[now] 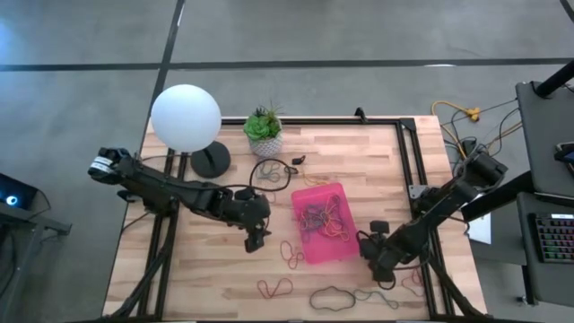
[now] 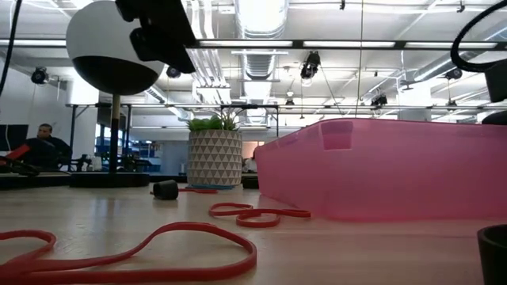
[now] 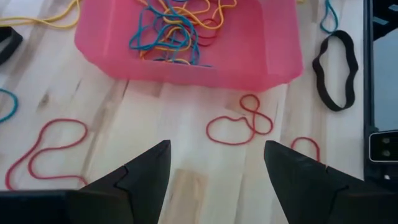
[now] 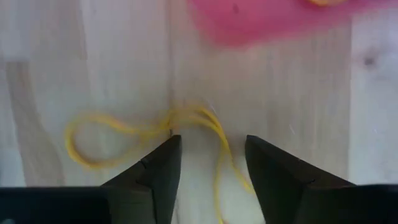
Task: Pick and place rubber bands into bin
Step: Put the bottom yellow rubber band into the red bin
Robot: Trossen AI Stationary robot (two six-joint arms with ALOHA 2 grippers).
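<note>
Partly done, by the look of it. On the wooden bench [image 1: 359, 152], pink bin [image 1: 309, 202] mid-bench, already holding a tangle of rubber bands [image 1: 325, 218]. Left gripper [image 1: 256, 240] off the bin's left side, spread wide, holding nothing. Right gripper [image 4: 208, 165] near the bin's right front corner, parted astride a yellow band [image 4: 143, 134], not gripped. Red band [image 3: 239, 122] and others still loose along the front edge.

Bright, even light from overhead.
You get glaring ceiling lamps [image 2: 261, 16] in the low view; your right wrist view is blurred.
</note>
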